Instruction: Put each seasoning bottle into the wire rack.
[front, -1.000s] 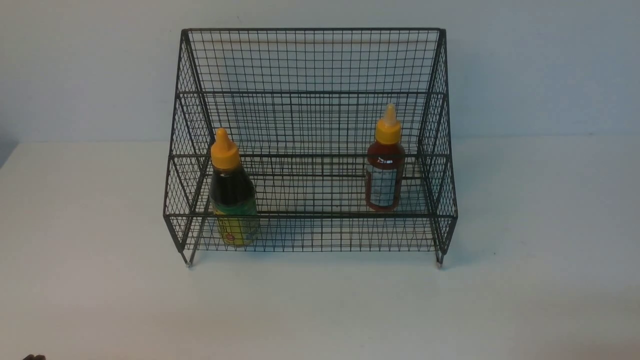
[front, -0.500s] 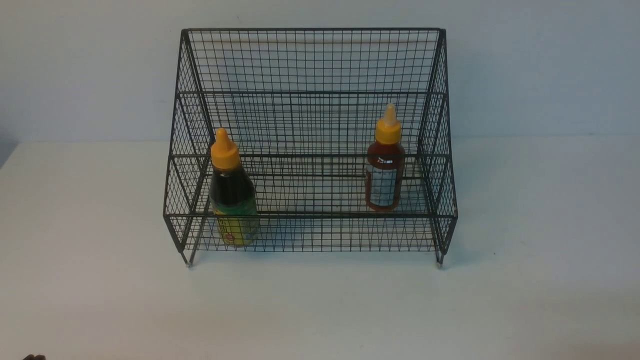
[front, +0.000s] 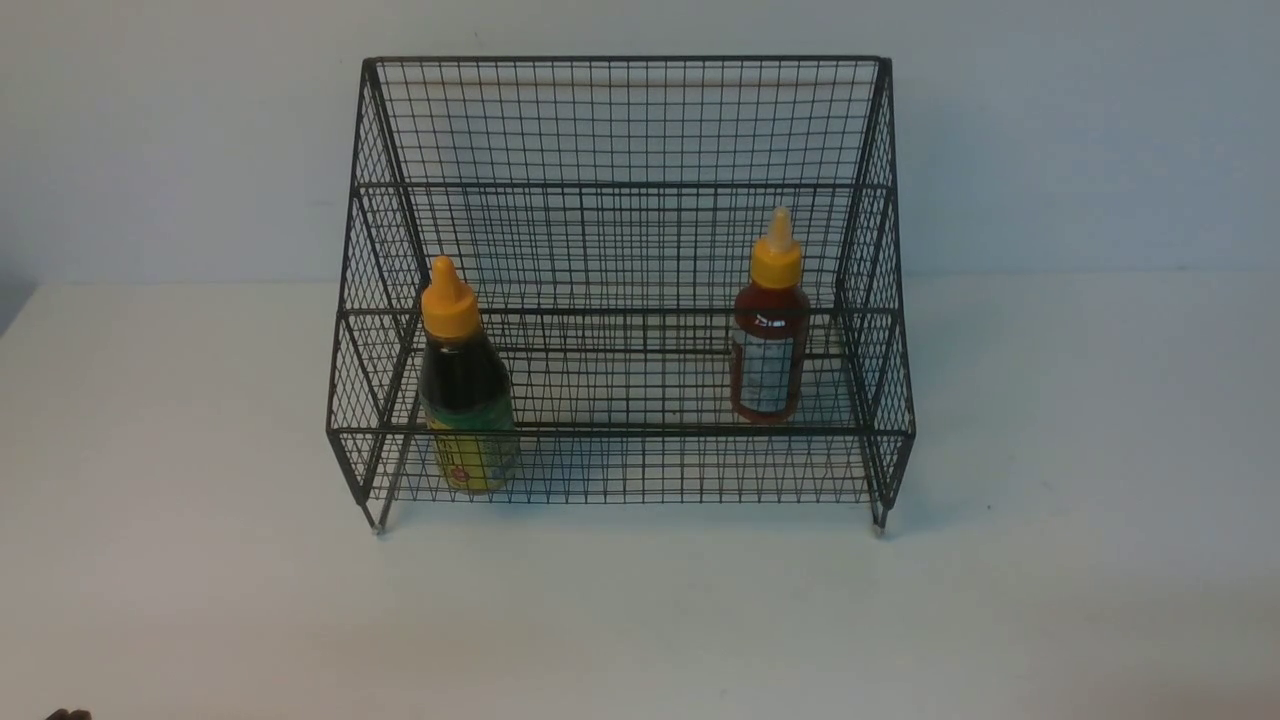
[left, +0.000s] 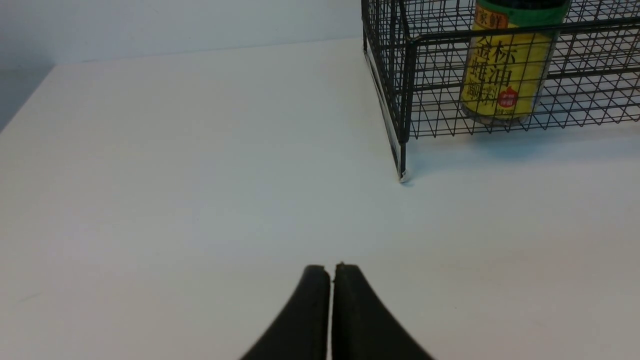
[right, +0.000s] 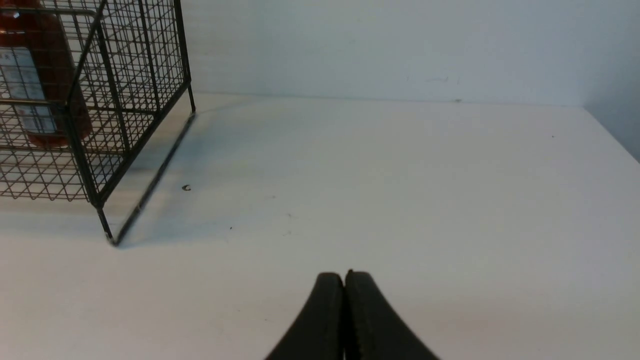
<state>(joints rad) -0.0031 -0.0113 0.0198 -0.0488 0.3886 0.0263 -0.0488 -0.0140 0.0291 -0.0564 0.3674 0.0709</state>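
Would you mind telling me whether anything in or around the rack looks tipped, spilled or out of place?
Nothing stands out. The dark sauce bottle and the red sauce bottle both stand upright inside the wire rack, caps on, with no spill visible on the table.

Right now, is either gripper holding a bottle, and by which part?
Nothing is held. The left gripper and right gripper are shut on nothing over the table; both bottles stand inside the wire rack.
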